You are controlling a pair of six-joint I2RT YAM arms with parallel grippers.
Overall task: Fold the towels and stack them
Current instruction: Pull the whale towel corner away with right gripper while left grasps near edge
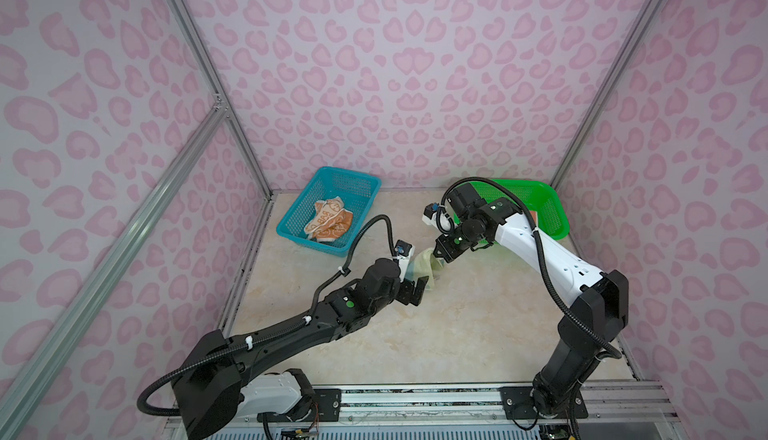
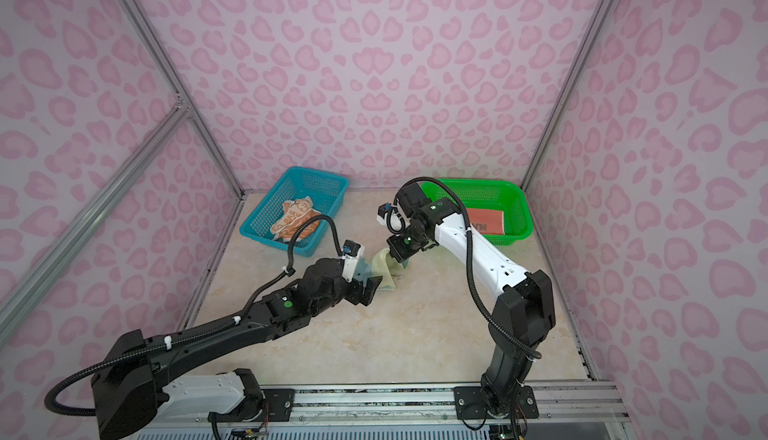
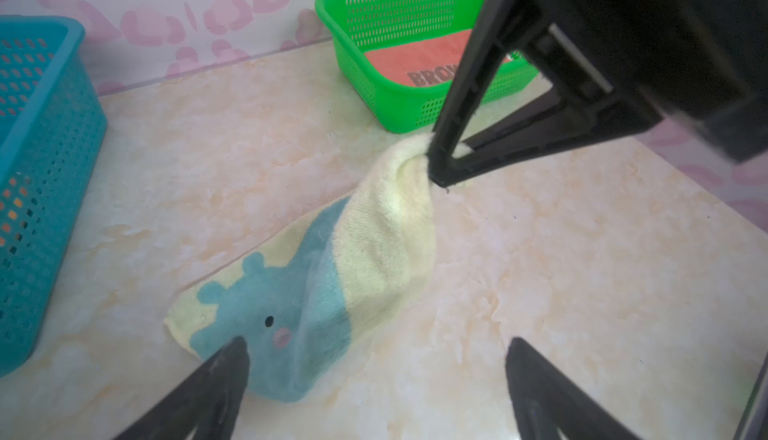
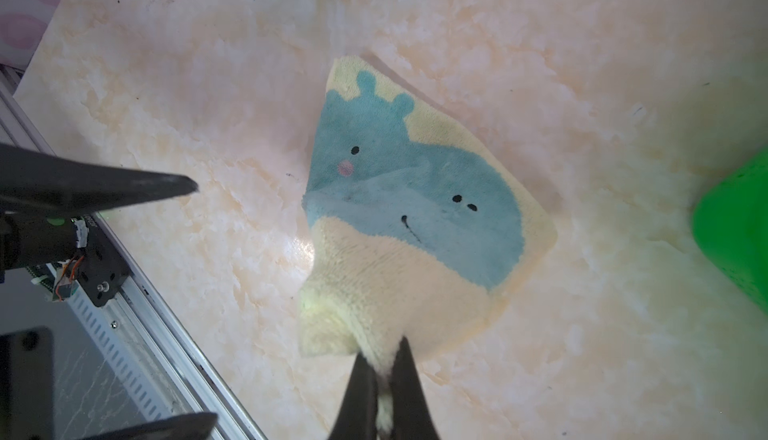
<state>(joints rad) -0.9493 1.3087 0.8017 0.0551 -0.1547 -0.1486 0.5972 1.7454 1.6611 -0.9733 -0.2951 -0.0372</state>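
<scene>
Marbled cream tabletop point(image 1: 457, 326), pink leopard-print walls point(image 1: 374, 64) all round. Right gripper point(image 4: 384, 365) clamps a raised corner of the whale towel point(image 3: 374, 251), the rest lying mid-table. Left gripper point(image 3: 378, 344) gapes wide at its other end, contact hard to judge. Coral towel point(image 2: 486, 222) in the green basket point(image 3: 390, 105): lettering cut off by the arm.

Robot lab cell: aluminium frame point(image 1: 201, 56), pink-print walls point(image 1: 415, 64), marble-look tabletop point(image 1: 457, 313), two arms point(image 1: 282, 334) on a rail point(image 1: 415, 396).

Teal basket point(image 1: 353, 186) back left, green basket point(image 1: 552, 214) back right, marble tabletop point(image 1: 436, 334).
</scene>
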